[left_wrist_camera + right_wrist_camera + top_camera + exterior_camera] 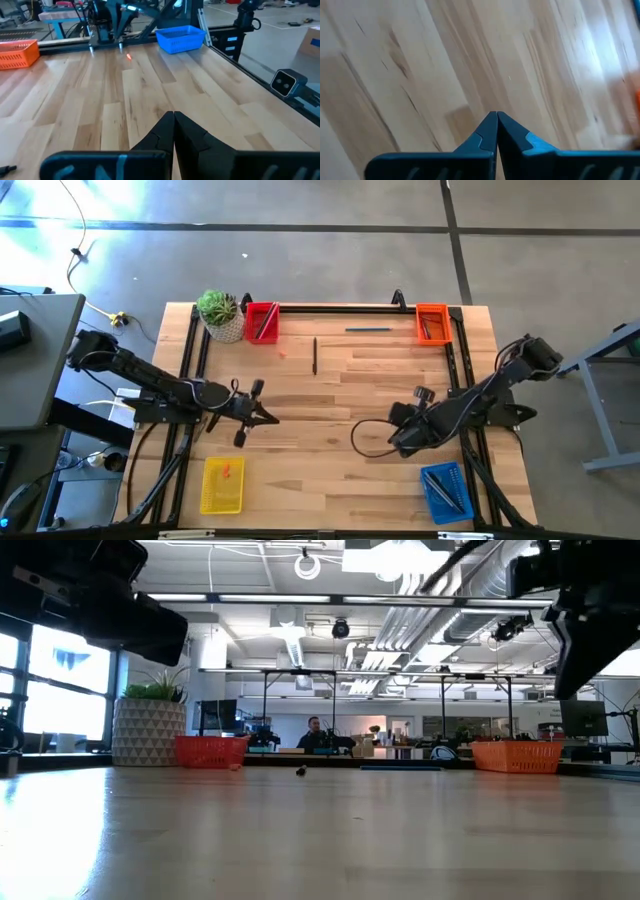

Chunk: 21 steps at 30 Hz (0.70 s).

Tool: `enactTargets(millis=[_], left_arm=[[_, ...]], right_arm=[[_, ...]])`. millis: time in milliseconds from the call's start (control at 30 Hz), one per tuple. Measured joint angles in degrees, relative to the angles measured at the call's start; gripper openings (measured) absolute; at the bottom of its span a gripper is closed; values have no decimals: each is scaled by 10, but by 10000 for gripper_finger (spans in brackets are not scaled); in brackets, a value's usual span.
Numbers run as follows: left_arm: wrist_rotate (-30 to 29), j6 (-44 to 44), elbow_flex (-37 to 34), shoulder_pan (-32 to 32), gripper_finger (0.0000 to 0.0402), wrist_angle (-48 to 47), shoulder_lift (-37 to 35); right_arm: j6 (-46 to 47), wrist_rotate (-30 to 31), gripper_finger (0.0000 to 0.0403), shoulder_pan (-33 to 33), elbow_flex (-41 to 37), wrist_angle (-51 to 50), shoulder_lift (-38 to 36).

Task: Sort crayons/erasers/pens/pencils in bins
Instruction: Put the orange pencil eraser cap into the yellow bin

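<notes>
Four bins stand at the table's corners: red (261,321) far left, orange (432,323) far right, yellow (222,484) near left, blue (445,492) near right. A red-orange crayon (227,471) lies in the yellow bin. Thin sticks lie in the red, orange and blue bins. A dark pencil (314,355) and a teal pen (368,329) lie flat on the far part of the table. My left gripper (270,418) hangs shut and empty left of centre, pointing toward the table's right edge. My right gripper (396,444) is shut and empty, slanting down over bare wood right of centre.
A white pot with a green plant (220,315) stands beside the red bin at the far left. A black frame rail (340,308) runs along the far edge. Bare wood (320,430) lies between the two grippers. A person sits far behind the table (316,732).
</notes>
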Motion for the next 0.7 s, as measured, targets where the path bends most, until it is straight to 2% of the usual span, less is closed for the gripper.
enactTargets(millis=[200,367,700], left_arm=[[-3,2,0,-8,1,22,16],[-3,2,0,-8,0,23,30],[-4,2,0,-8,0,35,51]], right_arm=[[-36,-40,0,-16,0,-33,0],[-58,-44,0,-29,-6,-22,0],[-75,-132,1,-74,-98,34,0]])
